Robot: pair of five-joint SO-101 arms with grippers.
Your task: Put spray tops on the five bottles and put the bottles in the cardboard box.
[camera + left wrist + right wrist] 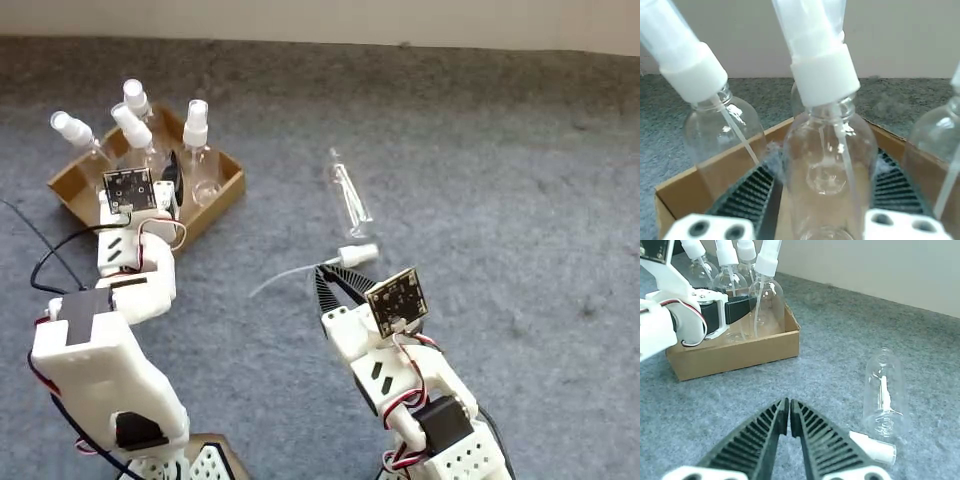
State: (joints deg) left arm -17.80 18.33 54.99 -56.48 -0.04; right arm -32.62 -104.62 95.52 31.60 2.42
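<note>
- Closest in, your right pincer [789, 412] sits low over the grey worktop [480, 150] with its two fingers pressed together and nothing between them.
- Just beside its tips a loose spray top [874, 450] lies on its side on the worktop. Its thin dip tube [285, 277] trails off toward the left arm's side.
- A bit past that is the uncapped bottle [884, 392]. It's clear, lying flat on the worktop, base end near the spray top and neck pointing away from the arm. Nothing is touching it.
- Further over, the cardboard box [735, 357] sits on the worktop, well apart from the lying bottle.
- Your left pincer [826, 165] is reached into the box and is pinching a capped bottle [830, 125]. The ribbed fingers [752, 192] flank the glass body on both sides, and both pads look snug against it. This bottle is clear, has its white spray top on, and you can see the tube running down inside.
- At the back, three more capped bottles [205, 165] stand in the same box around the held one, leaning a bit in different directions.
</note>
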